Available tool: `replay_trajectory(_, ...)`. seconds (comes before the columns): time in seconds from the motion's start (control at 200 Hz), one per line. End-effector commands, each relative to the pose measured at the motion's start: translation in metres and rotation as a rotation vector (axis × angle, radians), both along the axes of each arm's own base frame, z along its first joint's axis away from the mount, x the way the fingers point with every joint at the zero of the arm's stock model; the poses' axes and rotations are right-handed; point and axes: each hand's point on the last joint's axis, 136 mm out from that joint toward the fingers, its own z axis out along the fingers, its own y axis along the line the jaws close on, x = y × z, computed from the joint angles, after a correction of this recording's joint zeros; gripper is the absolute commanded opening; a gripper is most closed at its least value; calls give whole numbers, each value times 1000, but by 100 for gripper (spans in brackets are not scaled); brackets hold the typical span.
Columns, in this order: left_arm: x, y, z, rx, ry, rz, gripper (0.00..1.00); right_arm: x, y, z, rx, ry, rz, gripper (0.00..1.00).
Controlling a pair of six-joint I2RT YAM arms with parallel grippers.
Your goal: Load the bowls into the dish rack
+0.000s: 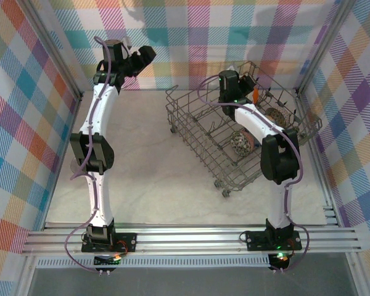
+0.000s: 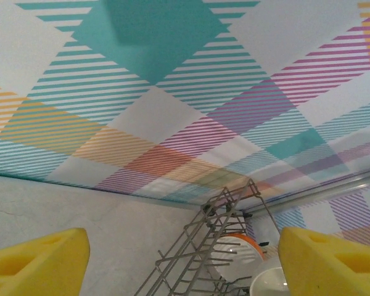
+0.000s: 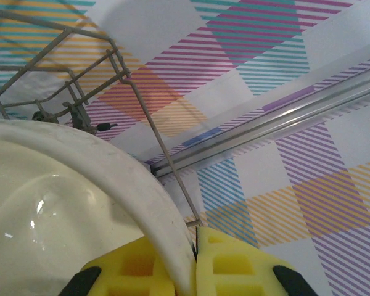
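Observation:
The grey wire dish rack stands at the right half of the table. Inside it a brown-patterned bowl and a second patterned bowl stand on edge, with an orange bowl at the far end. My right gripper is shut on the rim of a plain white bowl, held inside the rack's far end beside the rack wire. My left gripper is raised near the back wall, left of the rack, open with nothing between its yellow fingers. From there the rack, the orange bowl and a white bowl show.
Plaid walls close the table at the back and both sides. An aluminium rail runs along the near edge, carrying both arm bases. The tabletop between the left arm and the rack is bare.

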Motion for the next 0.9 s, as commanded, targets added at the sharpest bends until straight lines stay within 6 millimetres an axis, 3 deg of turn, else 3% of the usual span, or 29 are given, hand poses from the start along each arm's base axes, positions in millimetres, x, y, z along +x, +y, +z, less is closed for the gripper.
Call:
replay_trajectory(0.0,-7,1,26,11,-72,-29,80,0,-12,21,26,-89,-62,0)
replay_trajectory(0.54,-6,0,17,0,-57,-35,79,7,-17,-1,-52,-43,-70,0)
replay_trajectory(0.895,-5,-2,12,-8,-44,-39,79,8,-7,-18,-52,-7,-53,0)
